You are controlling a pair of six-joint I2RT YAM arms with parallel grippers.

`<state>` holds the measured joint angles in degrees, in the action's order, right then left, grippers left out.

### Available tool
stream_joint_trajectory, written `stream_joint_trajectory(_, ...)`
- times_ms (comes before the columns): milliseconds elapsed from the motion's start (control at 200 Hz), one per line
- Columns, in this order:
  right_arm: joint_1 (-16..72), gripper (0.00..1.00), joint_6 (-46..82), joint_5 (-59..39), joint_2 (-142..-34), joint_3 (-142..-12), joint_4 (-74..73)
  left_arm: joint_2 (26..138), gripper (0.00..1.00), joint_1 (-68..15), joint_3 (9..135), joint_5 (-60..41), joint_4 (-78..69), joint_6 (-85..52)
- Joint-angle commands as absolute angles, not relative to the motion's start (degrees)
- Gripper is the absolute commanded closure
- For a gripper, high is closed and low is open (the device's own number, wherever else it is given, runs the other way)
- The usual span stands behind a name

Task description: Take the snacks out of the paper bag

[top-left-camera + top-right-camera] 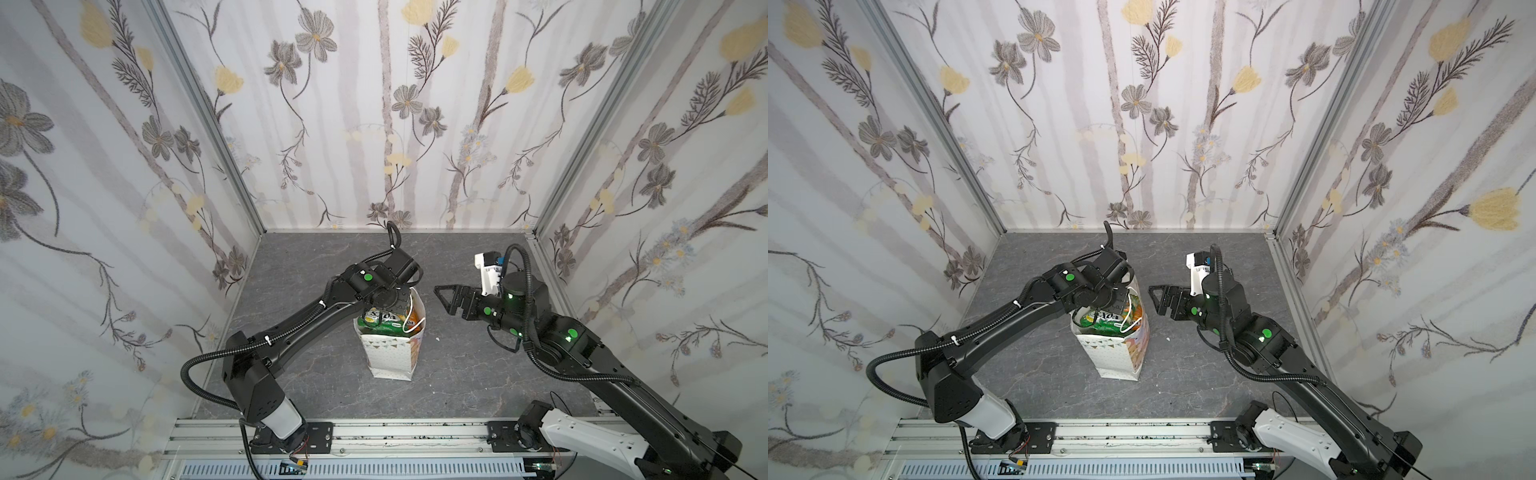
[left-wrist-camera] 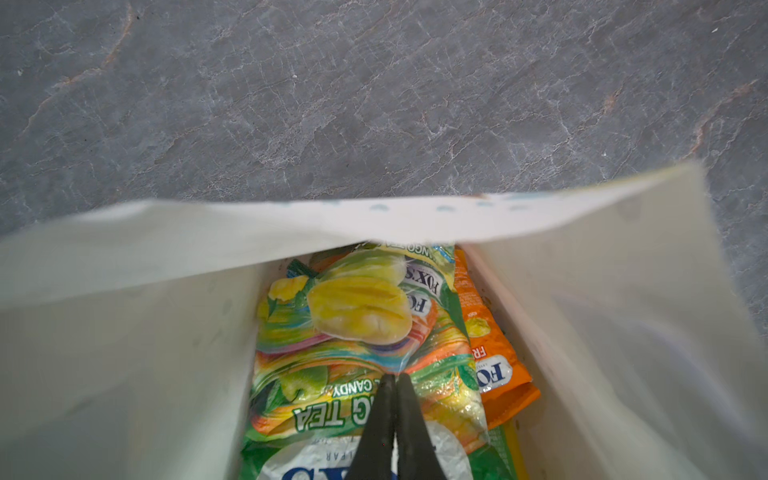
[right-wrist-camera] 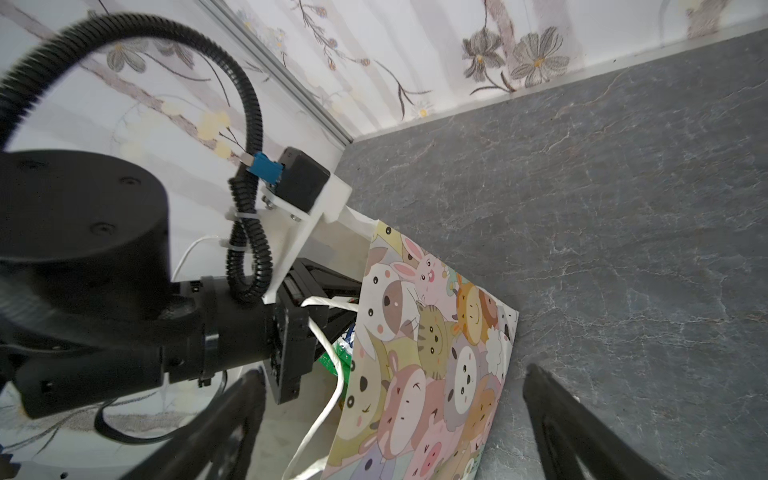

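The snacks sit inside the paper bag. The left claw, pressed together, pokes a green packet in the bag. The right claw is spread wide beside the bag. Nothing holds the bag, so a pull could tip it.

The left arm reaches in toward the middle with its wrist bent steeply down. The left gripper points downward, its fingers almost together. The right arm holds the right gripper level, aimed toward the left arm, fingers spread wide.
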<state>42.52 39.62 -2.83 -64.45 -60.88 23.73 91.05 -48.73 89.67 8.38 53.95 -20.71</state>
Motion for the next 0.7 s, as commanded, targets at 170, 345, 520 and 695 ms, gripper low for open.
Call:
stream_joint_trajectory(170,42.5,0.02,40.5,-4.7,-64.6,-60.5,19.8,83.3,0.52,-48.0,86.4,8.7,49.5,-20.3)
stream_joint_trajectory(345,42.4,0.01,40.6,-3.7,-64.1,-60.3,20.0,82.3,0.56,-46.5,84.3,6.5,47.7,-20.8)
stream_joint_trajectory(520,42.4,0.02,41.1,-4.0,-63.8,-60.3,20.0,87.2,0.60,-45.5,85.0,4.0,49.9,-23.0)
stream_joint_trajectory(695,42.4,0.01,41.4,-3.8,-62.9,-60.1,20.5,90.8,0.55,-45.3,84.5,1.9,49.9,-24.5)
